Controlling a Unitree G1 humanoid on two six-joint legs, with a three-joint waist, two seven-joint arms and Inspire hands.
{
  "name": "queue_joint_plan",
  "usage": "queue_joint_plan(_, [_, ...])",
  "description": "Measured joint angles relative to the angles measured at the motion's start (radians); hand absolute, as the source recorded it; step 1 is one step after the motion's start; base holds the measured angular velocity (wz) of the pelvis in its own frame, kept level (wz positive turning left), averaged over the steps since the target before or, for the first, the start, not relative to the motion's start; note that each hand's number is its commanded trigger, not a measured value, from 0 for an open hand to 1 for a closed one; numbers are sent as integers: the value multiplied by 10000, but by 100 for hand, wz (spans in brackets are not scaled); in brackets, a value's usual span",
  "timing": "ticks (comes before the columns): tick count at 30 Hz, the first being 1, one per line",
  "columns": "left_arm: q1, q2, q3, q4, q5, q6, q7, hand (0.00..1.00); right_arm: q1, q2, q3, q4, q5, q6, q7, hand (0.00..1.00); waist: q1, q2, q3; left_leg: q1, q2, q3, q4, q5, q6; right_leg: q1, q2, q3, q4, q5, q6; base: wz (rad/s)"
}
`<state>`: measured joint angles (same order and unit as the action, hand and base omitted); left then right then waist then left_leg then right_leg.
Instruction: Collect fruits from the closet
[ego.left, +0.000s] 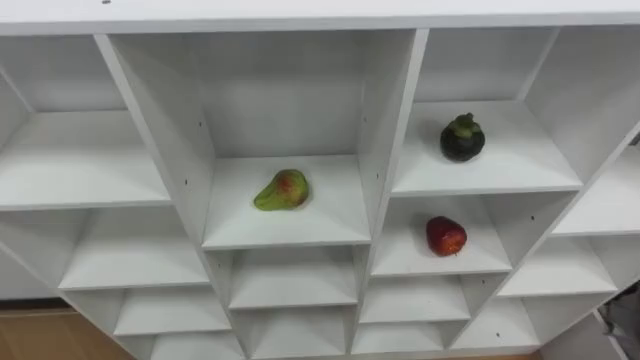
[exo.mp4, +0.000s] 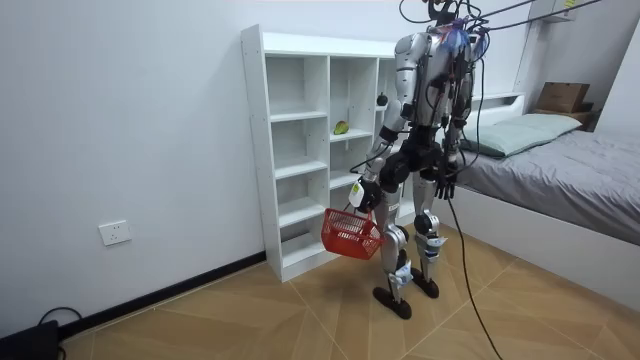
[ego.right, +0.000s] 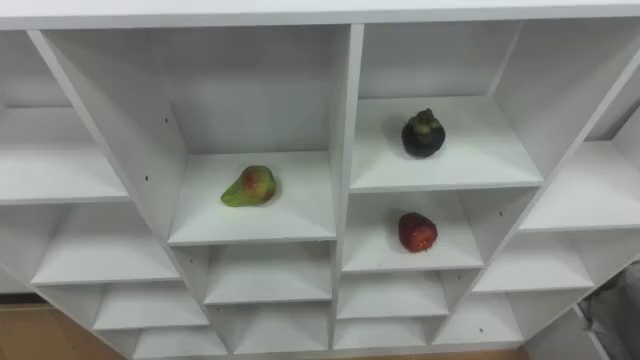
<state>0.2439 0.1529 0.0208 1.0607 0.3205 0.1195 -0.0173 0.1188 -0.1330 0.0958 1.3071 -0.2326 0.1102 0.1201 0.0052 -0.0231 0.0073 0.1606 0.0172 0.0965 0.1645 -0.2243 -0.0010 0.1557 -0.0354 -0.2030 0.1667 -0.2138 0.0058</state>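
Before the white closet (ego.left: 388, 120), the left hand (exo.mp4: 362, 196) curls round the handle of a red basket (exo.mp4: 350, 232), carried low, likely to receive fruit. A pear (ego.left: 282, 190) lies in a middle compartment. To its right a dark mangosteen (ego.left: 462, 138) sits one shelf above a red apple (ego.left: 446, 236). The right hand (exo.mp4: 446, 188) hangs idle; it is open and empty.

Mid-frame in the room view, my shell is silver-grey, joints black, right hand (exo.mp4: 446, 186) dark; cables rise from my shoulders.

Green pear (ego.left: 282, 190), dark mangosteen (ego.left: 462, 139), red fruit (ego.left: 446, 236), shelved
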Motion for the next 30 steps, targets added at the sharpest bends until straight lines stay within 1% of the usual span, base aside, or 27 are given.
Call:
queue_joint_plan(4, [-1, -17, 130, -29, 95, -4, 8, 100, -10, -81, 1, -12, -191, -109, -51, 0, 33, 37, -10, -36, -5, -40, 0, 0, 0, -6, 7, -33, 21, 0, 0, 2])
queue_joint_plan(8, [-63, -19, 128, -29, 93, 37, 90, 100, -12, -235, 11, -23, -207, -126, -460, 0, 33, 55, -14, -40, -6, -56, 2, 1, -1, -6, 8, -43, 19, 0, -1, 0])
queue_joint_plan(12, [-122, -26, 125, -29, 110, 20, 194, 100, -83, -259, 0, -134, -215, -128, -649, 0, 32, 57, -20, -113, -5, -55, 15, 1, -1, -67, 9, -42, 19, 2, -2, 0])
queue_joint_plan(14, [-125, -26, 129, -28, 157, -2, 350, 100, -100, -268, 1, -259, -212, -238, -788, 0, 35, 72, -30, -148, -5, -51, 15, 1, -1, -110, 9, -39, 22, 4, -3, 0])
queue_joint_plan(18, [-90, -28, 141, -26, 236, -80, 488, 100, -91, -274, 1, -269, -43, -318, -958, 0, 48, 78, -37, -143, -7, -55, 14, 2, -2, -89, 10, -40, 22, 8, -5, 0])
queue_joint_plan(21, [-89, -28, 136, -28, 259, -199, 564, 100, -79, -291, -4, -310, 95, -503, -1221, 0, 20, 83, -32, -154, -8, -30, 13, 2, -2, -87, 10, -46, 2, 8, -5, 0])
queue_joint_plan(23, [-101, -20, 136, -28, 277, -382, 591, 100, -56, -321, -18, -454, 231, -711, -1456, 0, -20, 79, -27, -162, -9, -13, 15, 2, -2, -17, 6, -83, -5, 8, -4, 2])
queue_joint_plan(24, [-113, -19, 130, -28, 277, -418, 607, 100, -38, -327, -20, -507, 339, -754, -1533, 0, -20, 79, -27, -156, -11, -14, 16, 2, -2, -3, 1, -101, -5, 8, -4, 5])
queue_joint_plan(26, [-124, -20, 125, -33, 273, -624, 754, 100, 84, -340, -31, -1006, 754, -886, -1842, 0, -7, 76, -26, -156, -8, -9, 16, 3, -3, -7, -6, -153, 1, 8, -4, 0])
queue_joint_plan(27, [-122, -21, 127, -34, 273, -668, 779, 100, 155, -343, -43, -1217, 771, -924, -1938, 0, -5, 78, -27, -159, -6, -7, 16, 4, -4, -9, -5, -150, 1, 8, -5, 0])
queue_joint_plan(29, [-92, -22, 137, -36, 266, -880, 894, 100, 446, -342, -166, -2198, 783, -1184, -2237, 0, -1, 58, -41, -205, 5, 16, 17, 4, -5, -132, 5, -118, 13, 8, -5, -2])
queue_joint_plan(30, [-93, -22, 138, -39, 260, -928, 925, 100, 479, -321, -260, -2364, 826, -1317, -2296, 0, -8, 55, -42, -242, 9, 19, 21, 5, -5, -164, 8, -116, 11, 12, -12, -4])
